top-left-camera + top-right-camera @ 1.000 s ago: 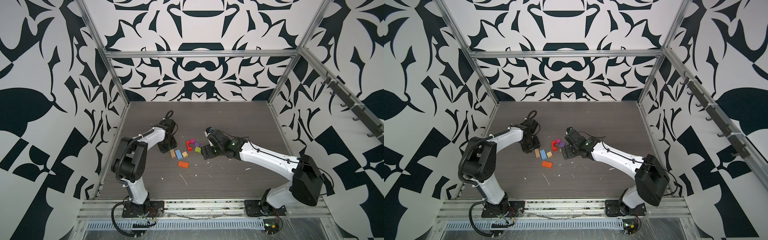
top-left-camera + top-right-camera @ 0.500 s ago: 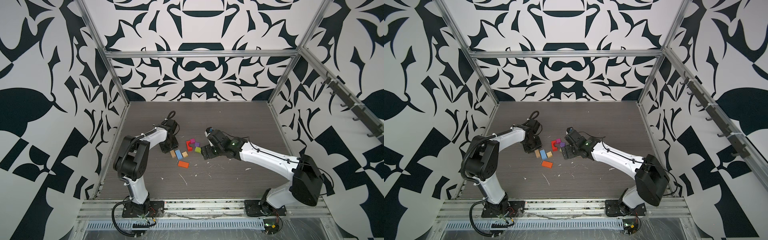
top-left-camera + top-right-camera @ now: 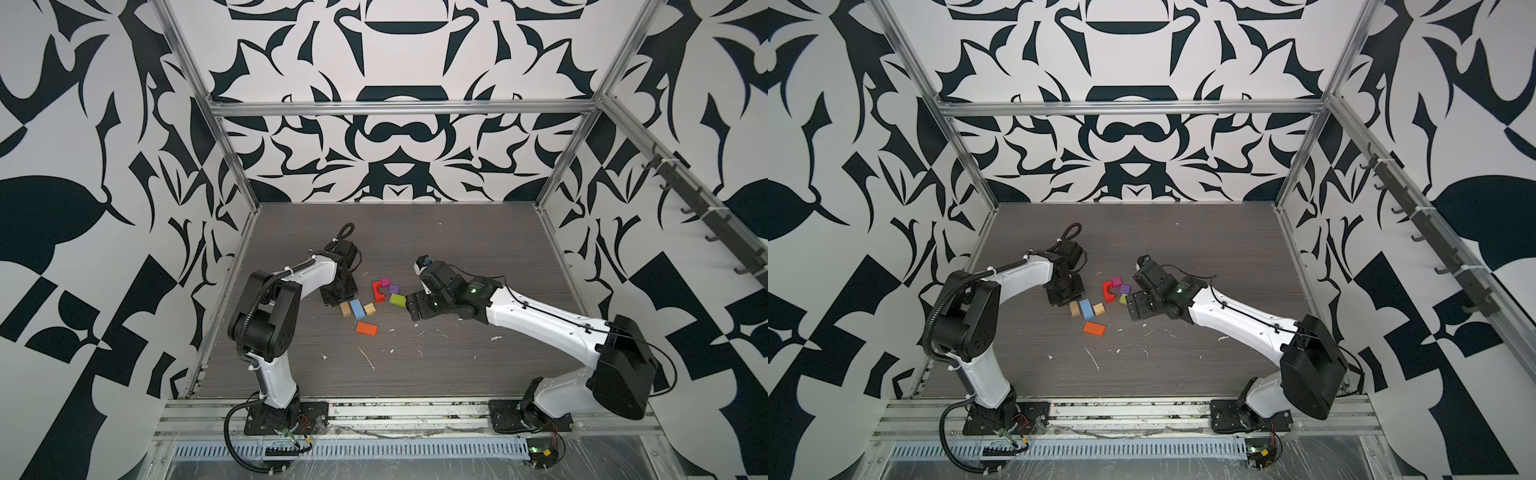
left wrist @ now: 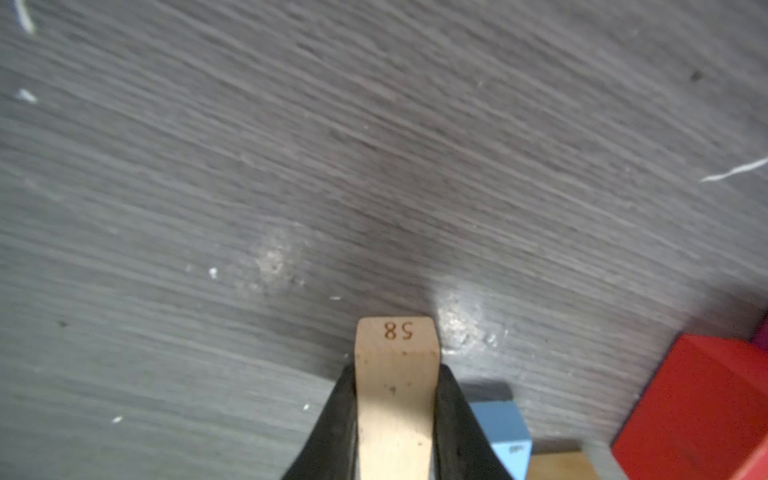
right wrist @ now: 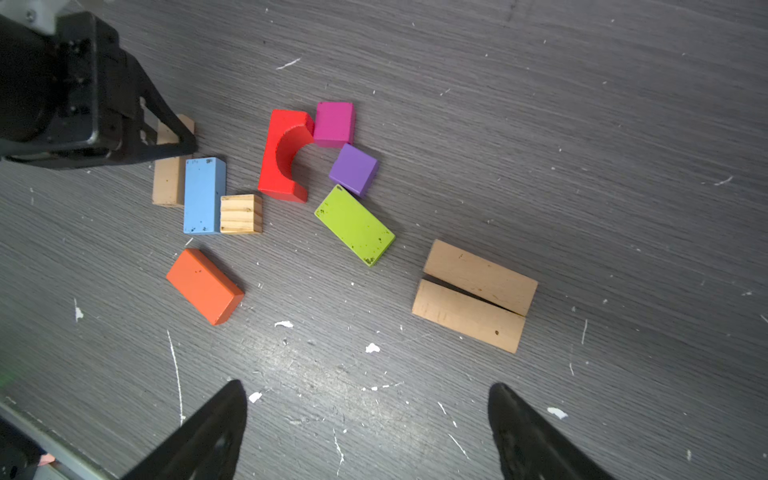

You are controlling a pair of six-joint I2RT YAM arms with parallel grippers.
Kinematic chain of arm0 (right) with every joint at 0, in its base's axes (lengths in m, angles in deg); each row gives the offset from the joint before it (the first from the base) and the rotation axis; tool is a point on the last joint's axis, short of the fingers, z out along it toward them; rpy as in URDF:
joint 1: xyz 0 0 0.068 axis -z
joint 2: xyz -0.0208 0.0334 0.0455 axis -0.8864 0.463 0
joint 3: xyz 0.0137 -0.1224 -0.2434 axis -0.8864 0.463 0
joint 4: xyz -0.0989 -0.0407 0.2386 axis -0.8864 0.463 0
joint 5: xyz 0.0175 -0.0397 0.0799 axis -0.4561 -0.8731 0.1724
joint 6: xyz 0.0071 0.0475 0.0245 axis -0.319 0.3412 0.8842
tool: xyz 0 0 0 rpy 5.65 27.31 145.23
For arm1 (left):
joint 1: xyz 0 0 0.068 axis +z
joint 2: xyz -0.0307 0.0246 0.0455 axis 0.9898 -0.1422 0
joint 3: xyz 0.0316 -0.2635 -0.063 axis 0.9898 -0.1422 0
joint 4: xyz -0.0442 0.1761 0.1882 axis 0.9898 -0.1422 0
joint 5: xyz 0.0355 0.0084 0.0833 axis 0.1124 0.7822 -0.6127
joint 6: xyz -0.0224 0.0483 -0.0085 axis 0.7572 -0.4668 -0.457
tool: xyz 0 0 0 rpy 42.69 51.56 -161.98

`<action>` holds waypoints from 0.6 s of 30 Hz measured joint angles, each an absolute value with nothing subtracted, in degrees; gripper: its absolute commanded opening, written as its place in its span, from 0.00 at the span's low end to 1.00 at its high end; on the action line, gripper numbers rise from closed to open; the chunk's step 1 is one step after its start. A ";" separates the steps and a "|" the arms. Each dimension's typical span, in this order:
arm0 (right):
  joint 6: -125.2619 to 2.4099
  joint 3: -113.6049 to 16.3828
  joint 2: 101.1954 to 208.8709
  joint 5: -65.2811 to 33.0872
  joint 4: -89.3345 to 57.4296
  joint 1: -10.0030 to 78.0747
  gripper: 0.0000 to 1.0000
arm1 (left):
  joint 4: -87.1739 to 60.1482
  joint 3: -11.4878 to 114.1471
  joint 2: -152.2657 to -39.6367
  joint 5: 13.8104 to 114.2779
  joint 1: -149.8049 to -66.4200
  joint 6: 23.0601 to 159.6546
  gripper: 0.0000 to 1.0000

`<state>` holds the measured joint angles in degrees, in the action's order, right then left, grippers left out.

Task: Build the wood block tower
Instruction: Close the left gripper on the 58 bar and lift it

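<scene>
Nearest us, white scraps (image 3: 370, 361) litter grey table (image 3: 415, 374); orange block (image 3: 367, 328) lies alone. Behind it we see touching row: tan plank (image 4: 395, 395), blue block (image 3: 357, 308), tan cube (image 3: 369, 308). Left gripper (image 4: 397, 374) pinches plank tight, blue block just beside one finger. Right gripper (image 5: 368, 388) spread wide, empty, above paired tan planks (image 5: 473, 295), hidden under its body in both top views. Farther: lime block (image 5: 354, 224), red arch (image 5: 282, 158), purple cube (image 5: 354, 169), magenta block (image 5: 334, 124), clustered.
</scene>
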<state>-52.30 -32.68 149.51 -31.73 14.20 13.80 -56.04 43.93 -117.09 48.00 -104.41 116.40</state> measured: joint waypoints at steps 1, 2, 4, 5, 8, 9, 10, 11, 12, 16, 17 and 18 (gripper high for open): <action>-52.32 -32.68 149.43 -31.84 14.42 13.80 0.94 | -56.50 43.95 -116.90 47.84 -104.48 115.61 0.15; -52.34 -32.68 149.32 -31.95 14.61 13.82 0.94 | -57.02 44.04 -116.61 47.62 -104.72 114.78 0.14; -52.45 -32.68 149.23 -32.06 14.94 14.02 0.94 | -58.18 44.58 -115.83 46.92 -105.09 113.08 0.14; -52.54 -32.68 149.23 -32.15 15.11 14.28 0.94 | -58.75 45.02 -115.32 46.68 -105.40 112.22 0.13; -52.58 -32.63 149.12 -32.02 15.44 15.24 0.94 | -59.99 46.90 -113.42 46.51 -106.66 109.65 0.09; -52.58 -32.61 148.97 -31.93 15.51 15.72 0.94 | -60.17 47.47 -112.83 46.51 -107.06 108.97 0.08; -52.58 -32.50 148.70 -31.89 15.51 16.38 0.94 | -60.41 48.15 -112.11 46.51 -107.54 108.07 0.08; -52.60 -32.33 148.33 -31.78 15.51 17.03 0.94 | -60.45 48.74 -111.52 46.53 -107.93 107.35 0.08; -52.58 -32.13 148.00 -31.69 15.51 17.56 0.94 | -60.47 49.19 -111.10 46.53 -108.26 106.69 0.08; -52.60 -30.86 145.86 -30.68 15.55 20.77 0.94 | -61.96 51.86 -110.38 46.79 -110.16 104.09 0.07; -52.60 -30.58 145.36 -30.44 15.55 21.51 0.94 | -62.40 52.60 -110.38 46.79 -110.79 103.42 0.07; -52.58 -30.30 144.84 -30.18 15.53 22.28 0.94 | -62.81 53.24 -110.38 46.75 -111.49 102.72 0.07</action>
